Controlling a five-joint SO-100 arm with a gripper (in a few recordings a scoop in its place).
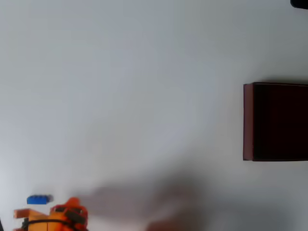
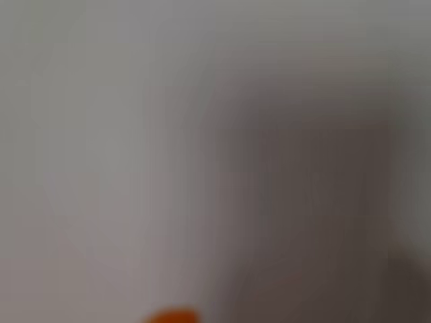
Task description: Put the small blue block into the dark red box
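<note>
block: the small blue block (image 1: pixel 39 199), bright blue and oblong, is seen lying flat on the white surface in the bottom left corner of the overhead view, long side running left-right
box: the dark red box (image 1: pixel 248 122) is set at the right edge, well apart, open top, very dark inside, partly cut off

Overhead cam straight down; wrist cam close, blurred.
</note>
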